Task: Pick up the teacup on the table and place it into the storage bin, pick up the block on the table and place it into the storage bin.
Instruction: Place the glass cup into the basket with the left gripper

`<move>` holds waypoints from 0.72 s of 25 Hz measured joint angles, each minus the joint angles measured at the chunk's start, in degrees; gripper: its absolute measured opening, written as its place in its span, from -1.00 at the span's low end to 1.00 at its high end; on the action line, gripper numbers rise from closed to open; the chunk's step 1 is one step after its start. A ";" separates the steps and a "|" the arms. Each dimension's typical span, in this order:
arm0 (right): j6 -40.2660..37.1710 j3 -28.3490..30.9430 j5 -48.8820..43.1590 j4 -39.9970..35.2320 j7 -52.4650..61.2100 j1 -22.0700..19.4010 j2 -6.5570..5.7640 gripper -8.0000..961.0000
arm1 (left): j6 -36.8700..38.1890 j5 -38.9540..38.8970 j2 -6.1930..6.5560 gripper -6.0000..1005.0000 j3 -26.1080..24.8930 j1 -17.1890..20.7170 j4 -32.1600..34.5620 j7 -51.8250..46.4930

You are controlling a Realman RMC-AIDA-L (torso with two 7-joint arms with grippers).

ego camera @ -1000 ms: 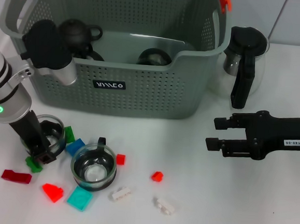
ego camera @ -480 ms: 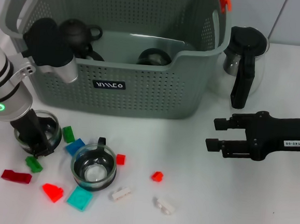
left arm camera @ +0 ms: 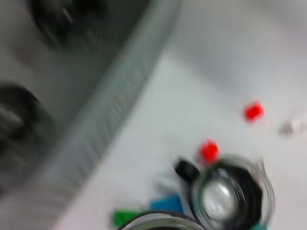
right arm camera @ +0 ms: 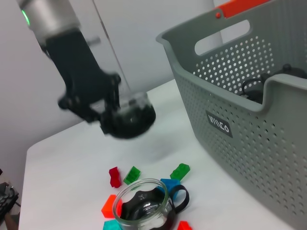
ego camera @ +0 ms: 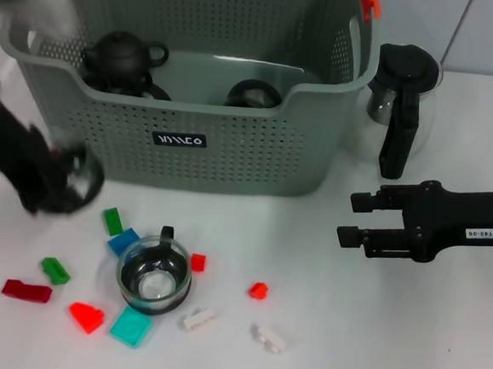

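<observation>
Your left gripper (right arm camera: 103, 112), clamped on a teacup (right arm camera: 128, 116) aloft beside the storage bin (ego camera: 233, 141), could clip its front wall; right gripper (ego camera: 355, 220) idles, jaws parted.

The storage bin (ego camera: 233, 141) looks like matt grey perforated plastic. The teacup (ego camera: 155, 276) is clear glossy glass above a smooth white table (ego camera: 372, 331). The blocks (ego camera: 130, 326) look like shiny plastic.

Left arm (right arm camera: 50, 17) silver, green light, black hand (right arm camera: 91, 103); right hand (ego camera: 371, 224) black, white label.
</observation>
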 joint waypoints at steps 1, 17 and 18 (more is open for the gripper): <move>0.00 -0.01 0.00 0.03 0.00 0.06 -0.02 0.46 | 0.61 -1.35 0.76 -0.90 -1.70 -0.49 1.18 0.06; 0.05 0.38 0.25 0.08 0.00 0.27 -0.13 0.46 | -0.20 -7.19 10.93 -0.90 -13.61 -3.05 1.84 -0.74; 0.08 0.40 0.26 0.08 0.00 0.27 -0.15 0.46 | -0.13 -7.17 11.02 -0.90 -13.77 -3.02 1.90 -0.72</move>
